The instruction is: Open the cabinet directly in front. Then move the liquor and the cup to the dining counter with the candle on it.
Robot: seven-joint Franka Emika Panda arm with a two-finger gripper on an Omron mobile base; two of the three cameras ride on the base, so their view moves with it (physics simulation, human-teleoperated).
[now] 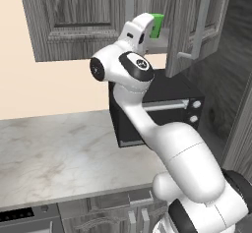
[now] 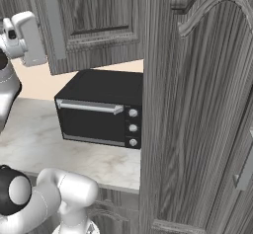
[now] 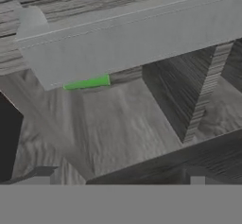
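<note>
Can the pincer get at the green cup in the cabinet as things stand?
Probably yes: the right cabinet door hangs open and the cup stands just beyond the hand. In the hand view a silver bar handle covers most of the cup.

So we've got the cabinet (image 1: 74,15), dark grey wood-grain, up on the wall with one door swung open, long silver bar handle (image 1: 199,25) on it. Inside we can see the cup (image 1: 157,25), bright green, standing on the shelf. From the hand view just a green sliver (image 3: 87,82) shows.
</note>
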